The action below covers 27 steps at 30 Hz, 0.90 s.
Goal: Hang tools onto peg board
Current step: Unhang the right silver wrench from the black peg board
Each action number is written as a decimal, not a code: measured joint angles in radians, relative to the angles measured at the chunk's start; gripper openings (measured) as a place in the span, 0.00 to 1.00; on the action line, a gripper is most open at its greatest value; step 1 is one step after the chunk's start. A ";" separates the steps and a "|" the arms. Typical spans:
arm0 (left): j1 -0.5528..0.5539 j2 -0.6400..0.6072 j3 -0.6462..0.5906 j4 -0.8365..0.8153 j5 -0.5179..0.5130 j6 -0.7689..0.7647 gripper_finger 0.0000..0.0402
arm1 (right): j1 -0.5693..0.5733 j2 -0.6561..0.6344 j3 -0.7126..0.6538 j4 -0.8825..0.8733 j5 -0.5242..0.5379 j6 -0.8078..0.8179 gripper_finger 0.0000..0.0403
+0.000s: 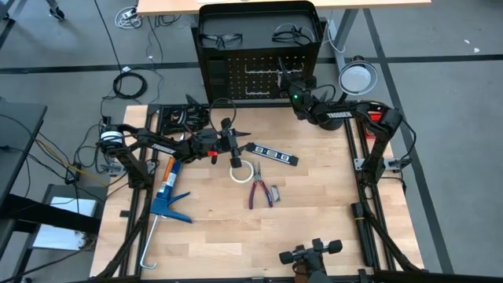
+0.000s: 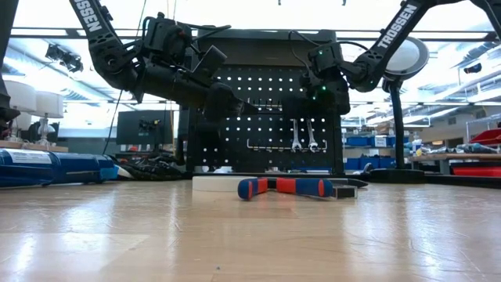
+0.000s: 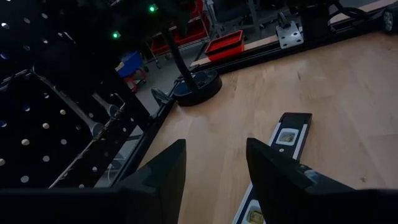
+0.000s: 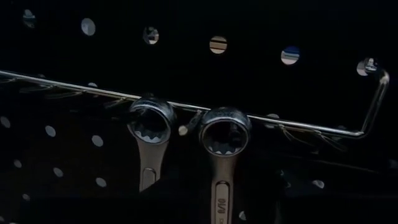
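Two wrenches (image 4: 186, 146) already hang on the peg board (image 2: 266, 117) rail, with your right gripper (image 1: 289, 85) close against them — its jaws are slightly parted and closing. Your left gripper (image 3: 214, 171) hovers empty, jaws apart, over the level (image 1: 273, 152) — descend and close on it next.

On the worktop (image 1: 314, 212) lie red-handled pliers (image 1: 260, 192), a white tape roll (image 1: 240, 172), a black level (image 1: 273, 152) and a blue caulking gun (image 1: 167, 196). The left pincer (image 1: 233, 146) hovers above the tape roll; the right pincer (image 1: 288, 82) is at the peg board (image 1: 251, 75).
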 joint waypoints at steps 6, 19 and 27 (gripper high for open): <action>0.000 0.000 0.000 -0.001 0.000 0.000 0.43 | 0.001 -0.003 0.000 -0.034 -0.002 -0.002 0.17; 0.000 0.000 0.000 -0.002 0.000 0.000 0.43 | 0.012 -0.036 0.002 -0.108 -0.027 -0.008 0.16; 0.000 0.000 0.000 -0.003 0.000 0.000 0.43 | 0.028 -0.054 0.002 -0.157 -0.017 0.015 0.16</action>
